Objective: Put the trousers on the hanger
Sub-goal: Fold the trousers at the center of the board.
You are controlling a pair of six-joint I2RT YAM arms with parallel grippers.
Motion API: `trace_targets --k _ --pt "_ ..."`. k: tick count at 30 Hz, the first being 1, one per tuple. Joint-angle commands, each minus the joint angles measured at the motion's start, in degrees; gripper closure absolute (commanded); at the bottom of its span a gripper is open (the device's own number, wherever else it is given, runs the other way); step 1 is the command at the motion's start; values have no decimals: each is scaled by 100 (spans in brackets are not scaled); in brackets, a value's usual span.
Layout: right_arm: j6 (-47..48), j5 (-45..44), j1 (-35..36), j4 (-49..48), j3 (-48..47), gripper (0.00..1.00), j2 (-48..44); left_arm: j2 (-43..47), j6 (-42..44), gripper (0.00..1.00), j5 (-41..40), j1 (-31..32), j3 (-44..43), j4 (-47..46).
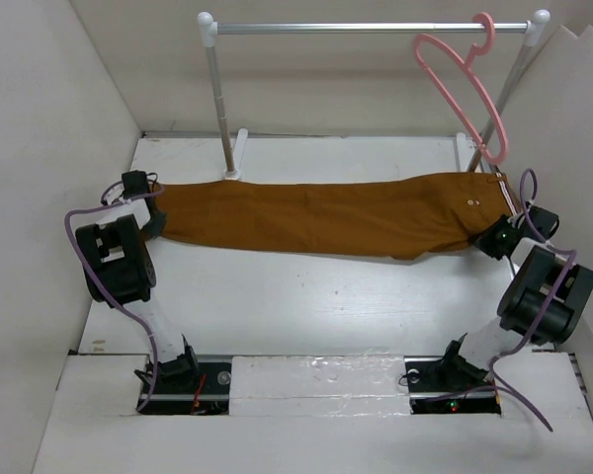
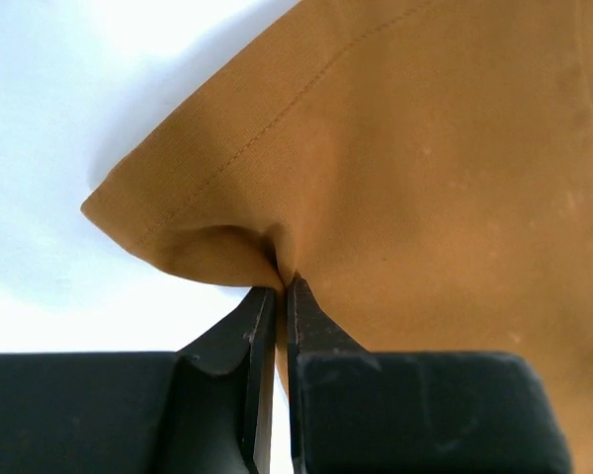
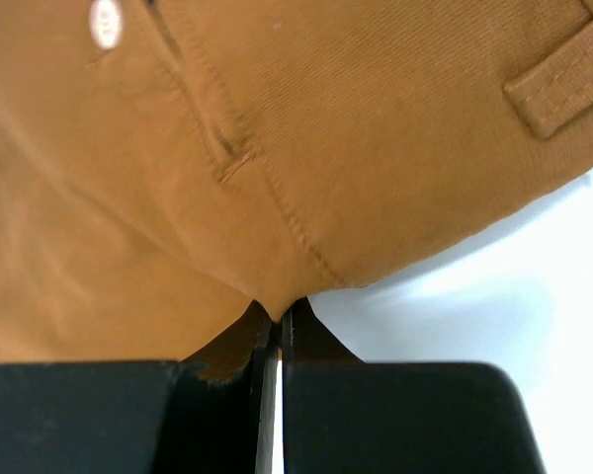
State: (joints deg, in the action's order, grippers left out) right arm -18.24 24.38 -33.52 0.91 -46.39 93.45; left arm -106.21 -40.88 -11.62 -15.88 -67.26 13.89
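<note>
Jaws fully closed: left tool (image 2: 282, 281) on trousers (image 1: 316, 217) hem far from hanger (image 1: 469, 84), right tool (image 3: 280, 311) on waist near it; pull towards the arm bases, low over the table, and let go.

The top view looks down from above and behind the arm bases, facing twelve o'clock across the table (image 1: 306, 296) to the rail (image 1: 376, 28). Each wrist camera looks along its own left gripper (image 2: 282, 284) or right gripper (image 3: 277, 316), very close to the trousers (image 1: 316, 215), which all three views share: hem at nine o'clock, waistband at three.
</note>
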Motion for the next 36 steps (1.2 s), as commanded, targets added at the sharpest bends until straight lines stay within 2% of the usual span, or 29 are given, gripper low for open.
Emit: trace_targets --k 1,4,8,9,10,11,13,14,15,16,17,18,19,21,22,24,25,27,30,33,36 --pt "592 -425 -164 444 252 100 -739 276 222 100 -1035 -407 55 422" --pt "751 -382 -225 682 779 100 -1381 531 274 100 -1430 -460 336 500" --pt "1067 -136 -558 1191 1360 100 -2180 900 90 100 -2062 -460 705 1043" --pt "1155 -40 -664 1340 1422 100 -2591 1066 98 100 -2177 -460 749 1150" --pt "1495 83 -1013 2003 1492 100 -3247 1477 98 100 -2500 -460 924 1299" --pt "1655 23 -1103 2436 1423 100 -3480 1663 72 100 -2469 -460 1117 1240" --pt "1640 -21 -1017 2545 1422 100 -3796 1980 98 100 -2338 -460 1206 1187" --pt "1500 -21 -947 2511 1501 99 -3877 2077 37 95 -2223 -460 1190 1212" --pt "1464 153 -885 2398 1562 80 -3896 2157 10 82 -1961 -460 1146 1282" --pt "1429 285 -885 2266 1598 74 -3817 2279 -51 65 -1898 -390 1041 1352" --pt "1533 356 -885 2387 1555 65 -3573 2350 -130 58 -1845 -337 805 1449" --pt "1621 600 -885 2457 1354 50 -3466 2420 -200 50 -1740 -128 716 1537" --pt "1657 629 -885 2528 1256 46 -3395 2578 -244 33 -1686 -4 593 1590" --pt "1622 551 -832 2783 1080 35 -3456 2763 -289 26 -1407 364 337 1565" --pt "1456 628 -832 2757 1010 31 -3517 2894 -315 25 -1318 836 215 1564" --pt "1298 803 -832 2766 957 30 -3579 3001 -341 25 -1160 1304 100 1521" --pt "1218 831 -780 2740 939 30 -3597 3036 -307 25 -967 1681 100 1424" --pt "1051 526 -779 2669 913 29 -3667 3167 -183 30 -275 2043 257 1127" --pt "980 357 -1147 2651 913 29 -3703 3448 -78 35 350 2764 933 469" --pt "787 -106 -1420 2520 1131 27 -3781 3423 -121 35 738 3379 1505 11" --pt "638 -407 -1805 2221 1404 27 -3808 3144 -157 35 714 4133 1778 -176"
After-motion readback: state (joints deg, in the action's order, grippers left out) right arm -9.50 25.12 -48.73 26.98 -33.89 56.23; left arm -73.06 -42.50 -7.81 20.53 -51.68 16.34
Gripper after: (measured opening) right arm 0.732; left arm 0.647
